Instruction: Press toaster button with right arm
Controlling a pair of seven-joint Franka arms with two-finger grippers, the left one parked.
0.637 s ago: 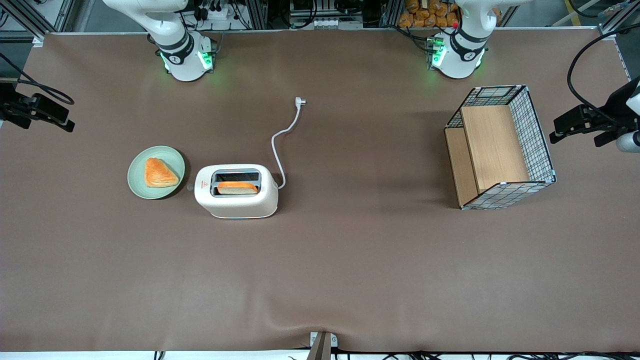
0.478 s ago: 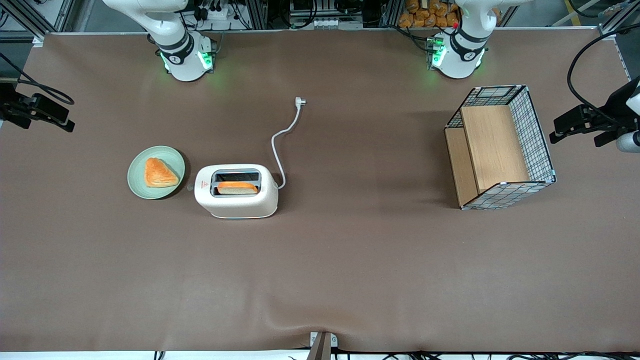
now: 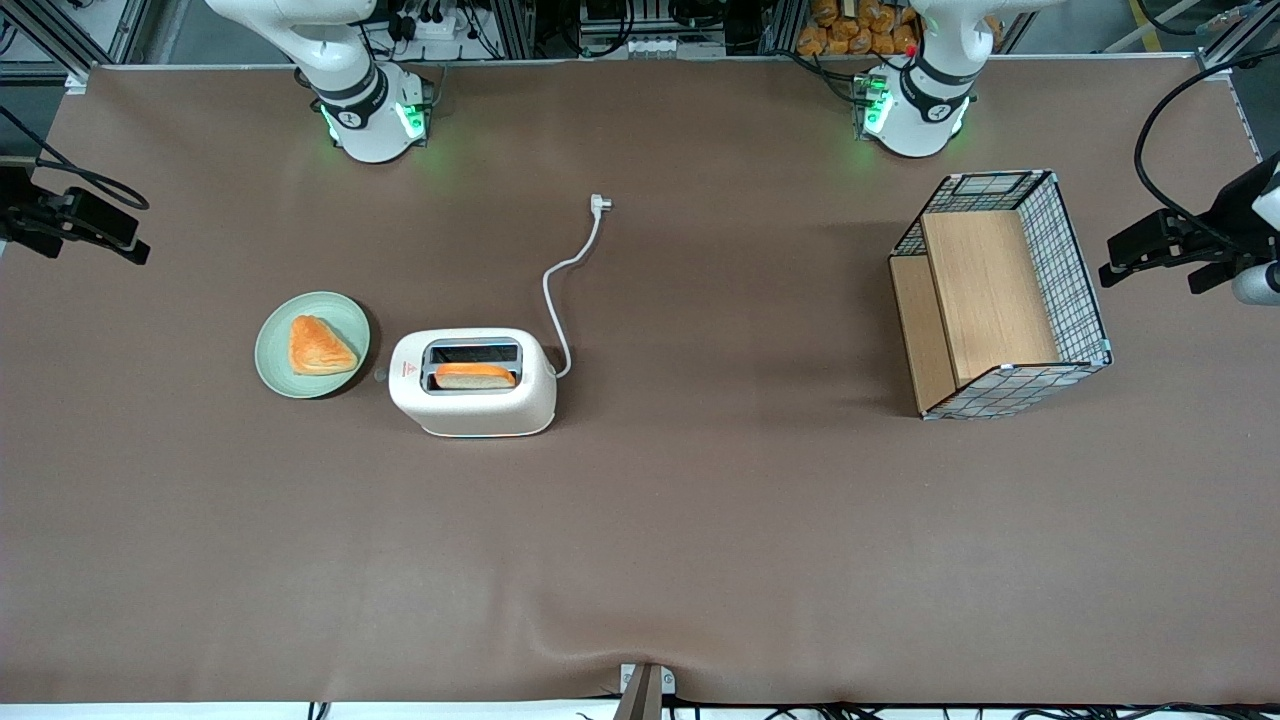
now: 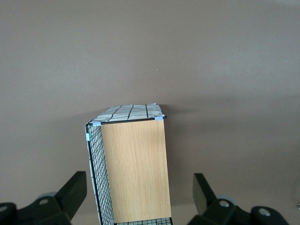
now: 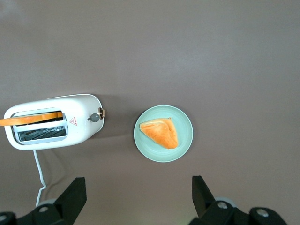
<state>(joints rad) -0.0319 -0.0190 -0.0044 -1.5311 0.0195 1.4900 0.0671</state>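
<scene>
Hovering gripper (image 5: 136, 197): high over the table, fingers (image 5: 75, 194) spread wide apart, holding nothing, touching nothing.
Right arm (image 3: 330, 60): base at the table edge farthest from the front camera; forearm out of sight.
Toaster button (image 5: 94, 117): well apart from the gripper, on the toaster's short end that faces the plate.
Toaster (image 3: 472, 382): upright on the brown table (image 3: 700, 520), slots up, red triangle mark (image 3: 402, 369) on top by the button end.
Bread slice (image 3: 475, 376): standing in the slot nearer the front camera.
Plate (image 3: 312, 345): pale green, just beside the button end, apart from the toaster, carrying a triangular pastry (image 3: 318, 345).
Cord (image 3: 565, 290): white, running from the toaster's other short end to a plug (image 3: 600, 203), loose on the table.
Wire basket (image 3: 1000, 295): toward the parked arm's end.
</scene>
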